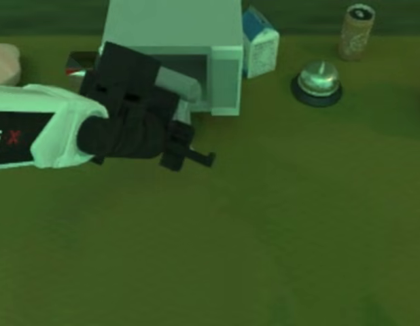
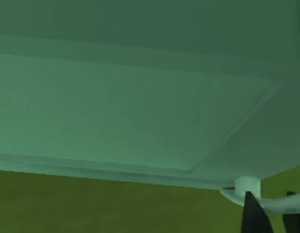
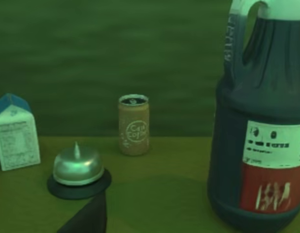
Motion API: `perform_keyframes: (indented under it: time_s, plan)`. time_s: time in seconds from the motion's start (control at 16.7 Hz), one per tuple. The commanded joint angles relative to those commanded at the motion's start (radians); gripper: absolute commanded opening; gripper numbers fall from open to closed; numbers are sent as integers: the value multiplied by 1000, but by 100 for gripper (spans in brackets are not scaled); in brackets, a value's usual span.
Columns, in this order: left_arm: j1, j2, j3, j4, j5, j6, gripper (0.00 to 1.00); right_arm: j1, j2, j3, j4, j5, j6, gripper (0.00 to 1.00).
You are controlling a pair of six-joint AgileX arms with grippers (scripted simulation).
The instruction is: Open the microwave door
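Green tabletop fills the frame; the boxy white microwave (image 1: 172, 34) sits at upper centre, its windowed white door (image 1: 179, 81) partly swung out. Best to pull along the hinge arc — steadily, not straight back. Left gripper (image 1: 189, 146) reaches in from the left edge beneath the door; whether its fingers grip I cannot tell. Right gripper is unseen.

- The microwave (image 1: 172, 27) is seen as smooth, matt white plastic.
- The bell (image 3: 78, 165) is shown in shiny polished metal on a matt black base.
- The milk carton (image 3: 15, 132) is rendered as printed paperboard.
- The jug (image 3: 259, 121) is shown as glossy dark plastic with a paper label.
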State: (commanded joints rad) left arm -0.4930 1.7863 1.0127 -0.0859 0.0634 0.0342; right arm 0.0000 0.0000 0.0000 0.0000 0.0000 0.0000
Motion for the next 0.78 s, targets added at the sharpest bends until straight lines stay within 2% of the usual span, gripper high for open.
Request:
perform_keyframes:
  time_s: [0.3,0.78]
  plan:
    - [0,0,0,0,0,0,0,0,0,0,0,0,0,100]
    - [22,-20,-23,-1,44,51,0,0,0,0,0,0,0,100]
